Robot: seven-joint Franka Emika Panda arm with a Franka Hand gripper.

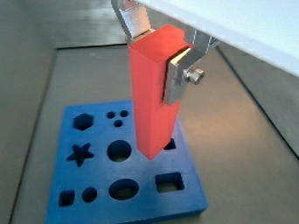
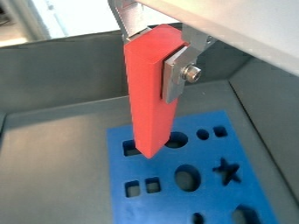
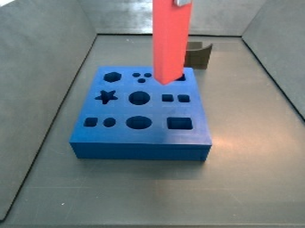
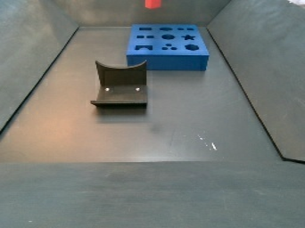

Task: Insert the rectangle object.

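My gripper is shut on the rectangle object, a long red bar, near its upper end, and holds it upright; both wrist views show this. The bar's lower end hangs over the blue block with shaped holes, beside an oval hole. I cannot tell whether the end touches the block. In a side view the bar stands over the block's back part. In another side view only the bar's tip shows above the block. The fingers are silver plates.
The dark fixture, a bracket with a curved back, stands on the floor apart from the block; it also shows behind the bar. Grey sloping walls enclose the floor on all sides.
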